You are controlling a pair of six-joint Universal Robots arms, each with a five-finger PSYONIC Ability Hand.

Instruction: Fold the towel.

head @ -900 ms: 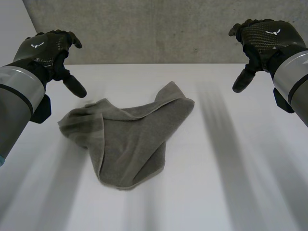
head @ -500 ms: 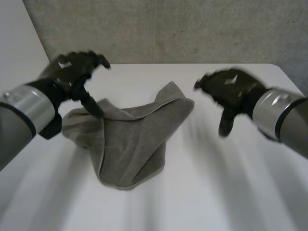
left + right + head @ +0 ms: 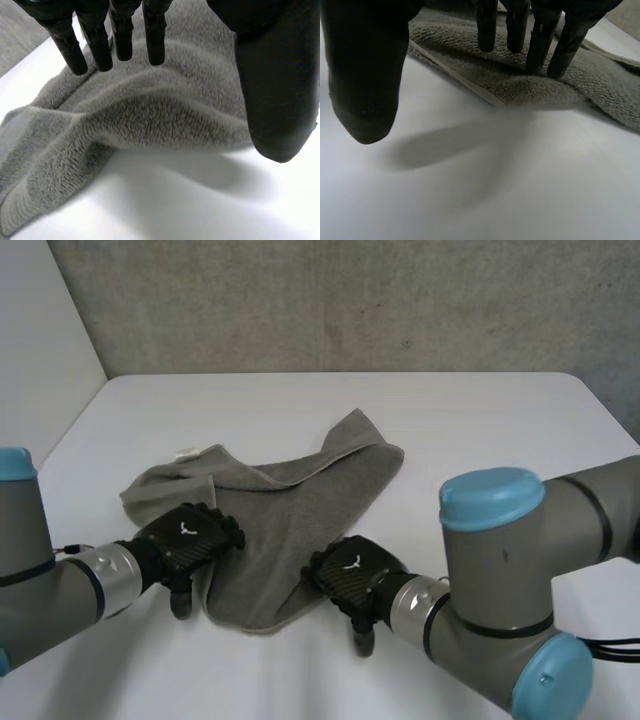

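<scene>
Now your left hand (image 3: 190, 545) and right hand (image 3: 350, 575) sit open at the towel (image 3: 290, 505) edge; it looks soft, limp: pinch that edge beneath each.

No word or number can be read anywhere. The back of the left hand (image 3: 192, 543) bears a small white emblem (image 3: 185, 531), a winged, V-like mark without letters, and the back of the right hand (image 3: 352, 578) carries a matching mark (image 3: 351, 563). Beyond the left hand's fingers, at the far edge of the towel (image 3: 290, 505), sits a small white tag (image 3: 186, 452), too small to tell whether anything is printed on it.
</scene>
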